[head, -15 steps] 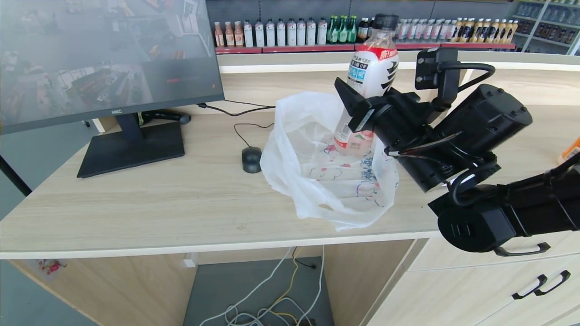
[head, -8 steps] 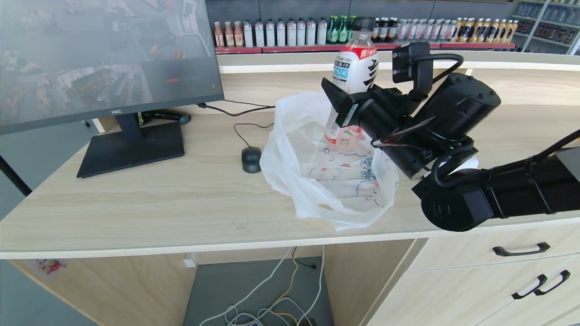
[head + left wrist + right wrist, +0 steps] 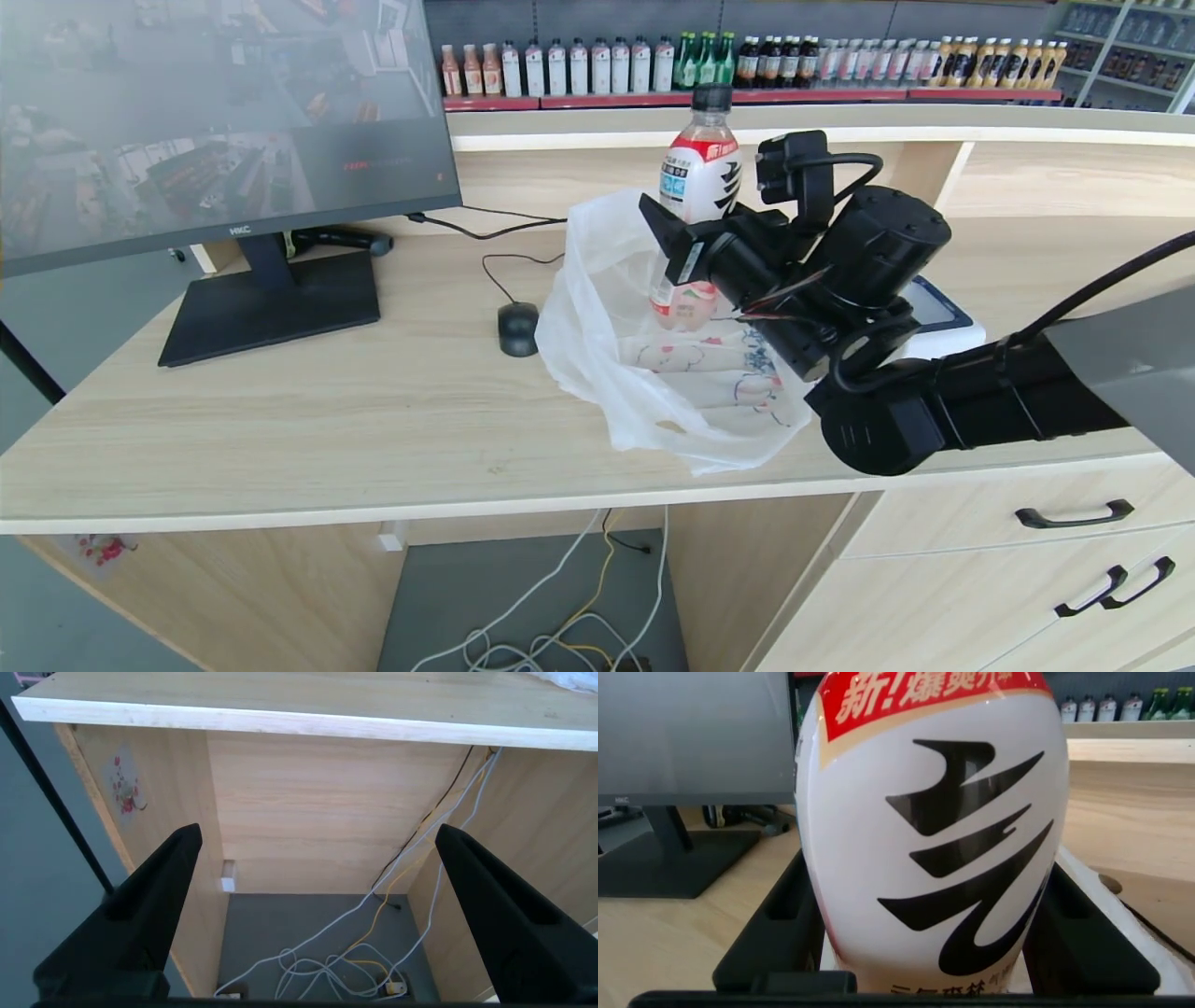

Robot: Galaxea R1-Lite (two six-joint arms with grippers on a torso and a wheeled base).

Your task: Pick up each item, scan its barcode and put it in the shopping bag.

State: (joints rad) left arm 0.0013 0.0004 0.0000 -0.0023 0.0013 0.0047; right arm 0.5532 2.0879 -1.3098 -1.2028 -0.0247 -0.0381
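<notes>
My right gripper (image 3: pixel 689 250) is shut on a drink bottle (image 3: pixel 693 201) with a white, red and black label, a pink lower part and a black cap. It holds the bottle upright over the open mouth of the white plastic shopping bag (image 3: pixel 653 355) on the counter, bottle base at about rim height. In the right wrist view the bottle (image 3: pixel 934 831) stands between the two black fingers (image 3: pixel 775 924). My left gripper (image 3: pixel 318 915) hangs below the counter edge, open, its fingers spread with nothing between them.
A monitor (image 3: pixel 215 121) on its stand is at the counter's back left, with a black mouse (image 3: pixel 518 329) beside the bag. A flat white and blue device (image 3: pixel 938 313) lies behind my right arm. Cables (image 3: pixel 355 961) hang under the counter. Drawers (image 3: pixel 1074 523) are lower right.
My right arm has carried the bottle leftward and down, from above the bag's right side to over its opening. The bag and the left gripper have not moved.
</notes>
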